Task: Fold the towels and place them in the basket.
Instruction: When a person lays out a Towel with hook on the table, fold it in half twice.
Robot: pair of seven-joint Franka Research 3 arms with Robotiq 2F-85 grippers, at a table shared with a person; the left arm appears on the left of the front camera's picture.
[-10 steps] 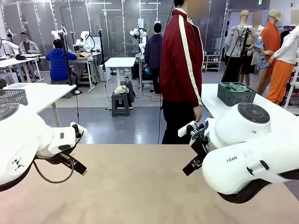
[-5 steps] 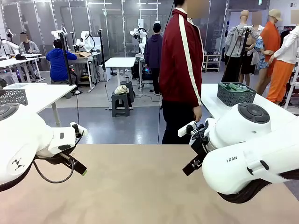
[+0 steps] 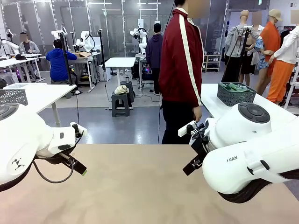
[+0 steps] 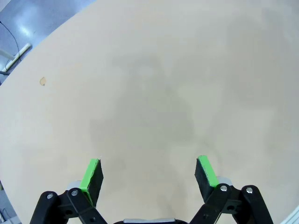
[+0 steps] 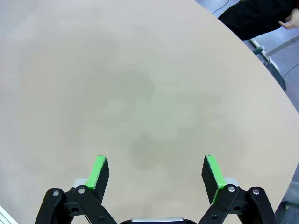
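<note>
While left and right jaws gape wide (gripping nothing) over the table (image 3: pixel 140 186), basket (image 3: pixel 236 95) beyond, lying crosswise

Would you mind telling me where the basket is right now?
In the front view the basket sits on a white table at the far right, just past the person in the red jacket, with green cloth inside.

The left arm (image 3: pixel 23 140) comes in from the left and the right arm (image 3: pixel 243 158) from the right, both bent low with wrists angled inward and down. The left gripper (image 4: pixel 149 172) and right gripper (image 5: pixel 154 170) have their fingers (image 4: pixel 92 175) spread wide, gripping nothing.
</note>
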